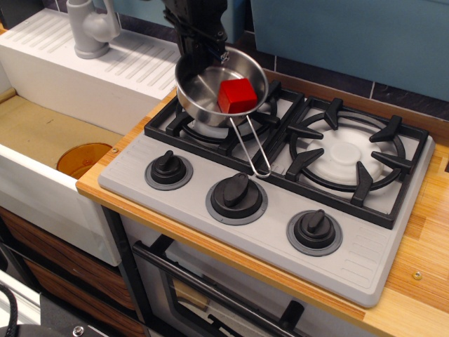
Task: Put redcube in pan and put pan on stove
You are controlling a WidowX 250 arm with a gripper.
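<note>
The shiny steel pan [203, 91] sits low over the left burner of the grey stove [273, 217], its wire loop handle [252, 147] pointing toward the front. The redcube [237, 96] lies inside the pan at its right side. My black gripper [203, 49] comes down from above and is shut on the pan's far rim. I cannot tell whether the pan rests on the black grate [168, 119] or hovers just above it.
The right burner [347, 151] is bare. Three black knobs [237, 195] line the stove's front. A white sink [49, 133] with an orange bowl in it and a grey tap [90, 28] stands at the left. A wooden counter [421, 281] edges the stove.
</note>
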